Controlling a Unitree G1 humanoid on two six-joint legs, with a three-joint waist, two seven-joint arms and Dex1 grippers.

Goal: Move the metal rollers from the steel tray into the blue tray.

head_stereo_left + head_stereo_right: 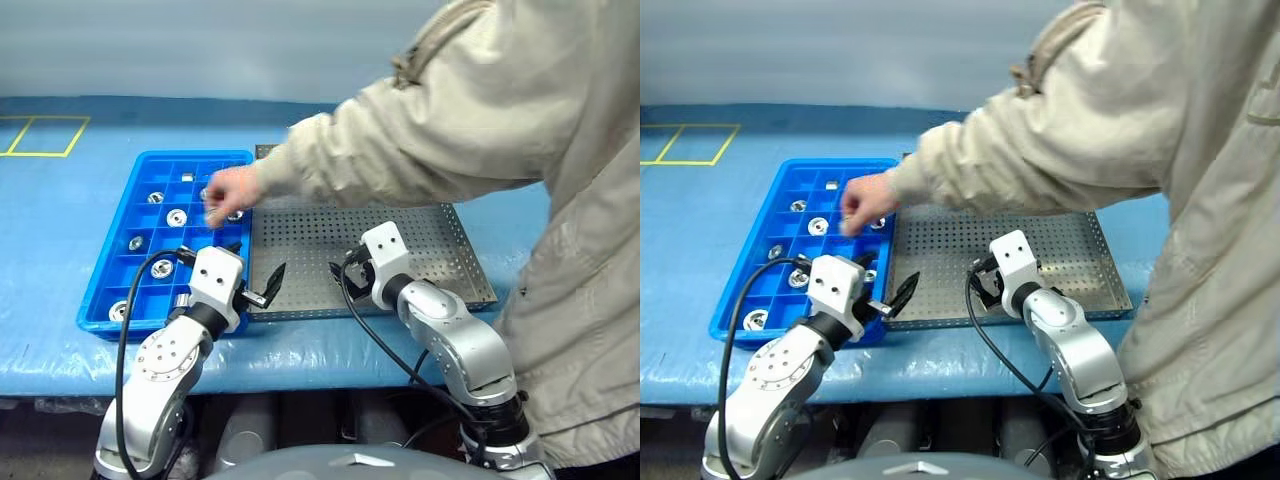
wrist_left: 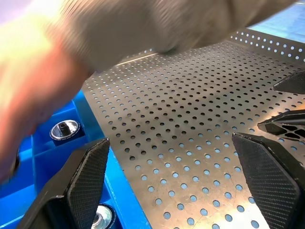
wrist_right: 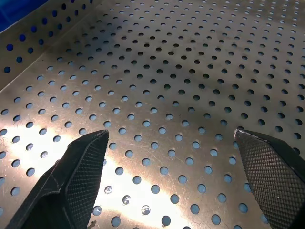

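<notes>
Steel tray: the steel tray (image 1: 400, 235) lies on the blue-covered table (image 1: 60, 200), its left edge touching the right edge of the blue tray (image 1: 140, 200); every part of its perforated floor that shows is bare, though a sleeve hides the far left corner
Metal rollers: the metal rollers (image 1: 176, 216) sit singly in compartments of the blue tray, spread from its far half down to the near left corner
Left gripper: the left gripper (image 1: 256, 281) hangs over the seam where the two trays meet at their near edge, jaws spread wide, nothing between them
Right gripper: the right gripper (image 1: 346, 275) is above the near-middle of the steel tray, jaws wide apart and empty
Person: a person's hand (image 1: 228, 195) reaches across the far part of the steel tray to the far right compartments of the blue tray; whether it is holding a roller I cannot tell
Progress: judging by the bare floor, the transfer looks finished or nearly so
Risk: any arm motion toward the blue tray could strike the hand, since it is near the left gripper
Risk: closing on the bare steel floor would only scrape the fingers
</notes>
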